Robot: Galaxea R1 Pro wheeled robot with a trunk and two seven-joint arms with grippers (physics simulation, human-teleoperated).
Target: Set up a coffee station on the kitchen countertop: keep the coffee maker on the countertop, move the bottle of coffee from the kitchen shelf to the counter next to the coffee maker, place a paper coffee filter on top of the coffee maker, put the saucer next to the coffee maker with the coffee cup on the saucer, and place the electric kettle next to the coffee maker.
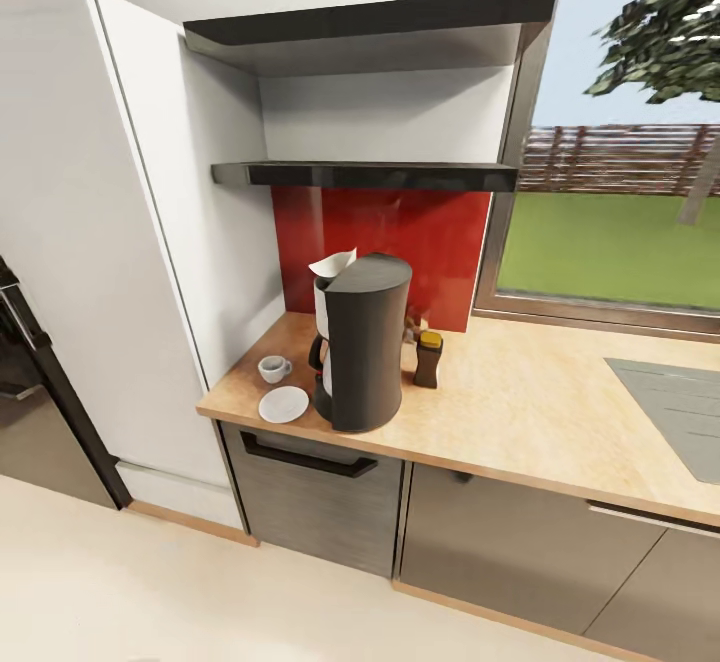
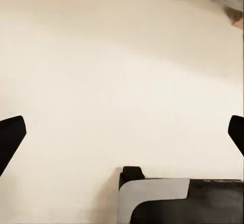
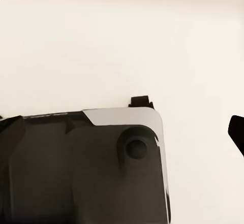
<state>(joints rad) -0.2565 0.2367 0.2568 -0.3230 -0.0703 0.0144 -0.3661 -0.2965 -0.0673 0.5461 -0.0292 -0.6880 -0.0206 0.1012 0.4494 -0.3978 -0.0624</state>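
In the head view the dark coffee maker (image 1: 360, 342) stands on the wooden countertop (image 1: 540, 412) near its left end. A white paper filter (image 1: 333, 264) pokes up from its top. A white coffee cup (image 1: 273, 369) stands on the counter to its left, just behind the empty white saucer (image 1: 284, 404) and apart from it. The bottle of coffee (image 1: 429, 358), dark with a yellow lid, stands close to the maker's right side. My left gripper (image 2: 123, 135) is open over the pale floor. My right gripper (image 3: 122, 127) also looks open, above my own base.
Two dark shelves (image 1: 365, 175) hang above the maker, above a red backsplash (image 1: 420, 232). A tall white cabinet (image 1: 100, 242) stands left of the counter, and a sink's drainboard lies at the right. Drawer fronts (image 1: 310, 492) sit below. My base (image 3: 81, 168) is over the beige floor.
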